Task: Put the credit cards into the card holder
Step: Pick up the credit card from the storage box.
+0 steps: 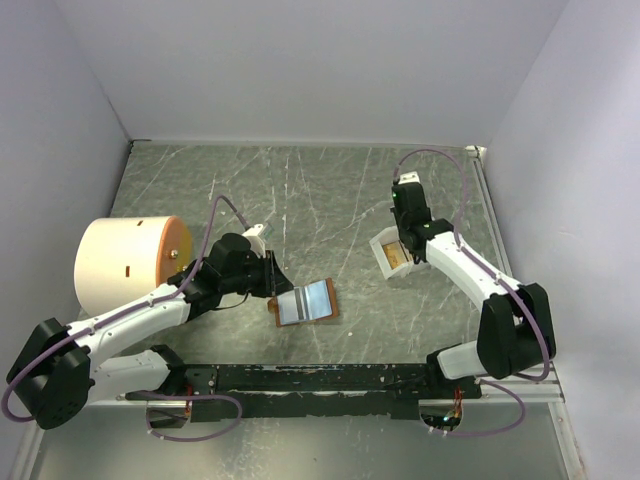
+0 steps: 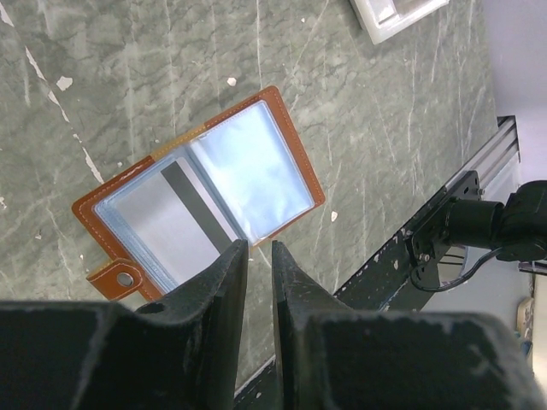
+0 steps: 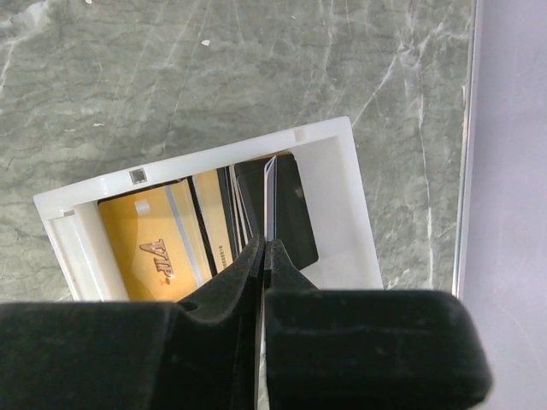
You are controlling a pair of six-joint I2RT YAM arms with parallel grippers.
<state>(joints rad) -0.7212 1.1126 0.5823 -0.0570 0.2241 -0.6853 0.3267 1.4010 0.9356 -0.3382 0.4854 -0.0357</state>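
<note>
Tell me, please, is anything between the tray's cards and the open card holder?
Nothing visible: bare table separates the white tray, where the right gripper pinches a card, from the card holder; the left gripper sits beyond.

Light is even and diffuse from above, and all three views are bright. Shadows in the top view are soft and short. Pale glare on the card holder [image 2: 201, 201] sleeves, centre of left wrist view. My fingers [image 3: 226, 286] read black and blurred along the bottom of both wrist views. Table [image 3: 128, 77] veining is sharp.
</note>
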